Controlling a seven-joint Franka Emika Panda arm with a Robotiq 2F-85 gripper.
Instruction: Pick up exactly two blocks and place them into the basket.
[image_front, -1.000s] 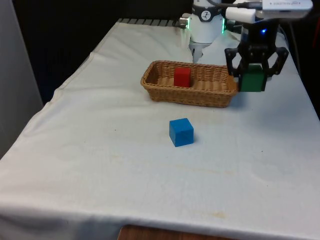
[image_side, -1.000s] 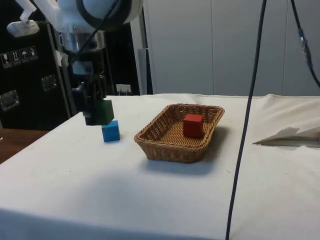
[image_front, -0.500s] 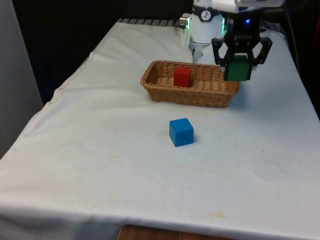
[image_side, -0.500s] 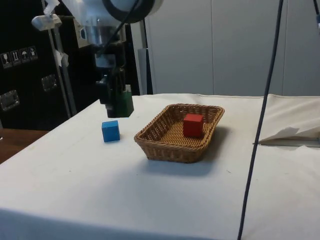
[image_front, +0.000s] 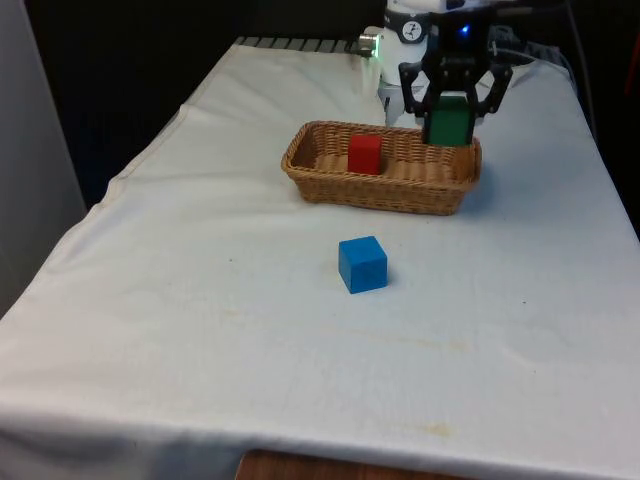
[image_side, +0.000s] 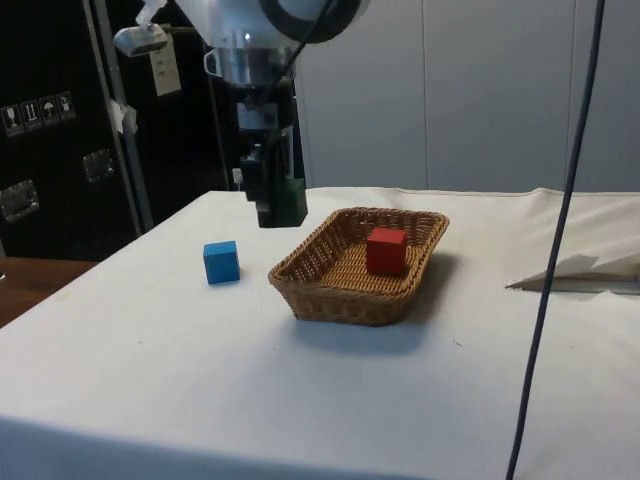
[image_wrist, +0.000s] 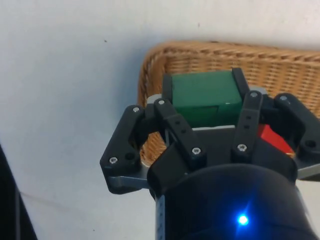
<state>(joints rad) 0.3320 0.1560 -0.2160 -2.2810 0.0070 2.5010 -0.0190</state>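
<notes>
Hand grips the green block tightly above the basket rim, at 3 o'clock from the red block; next move, I think: lower and release inside.

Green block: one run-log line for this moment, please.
gripper: shut on green block | above basket end | red block: in basket | blue block: on table
</notes>
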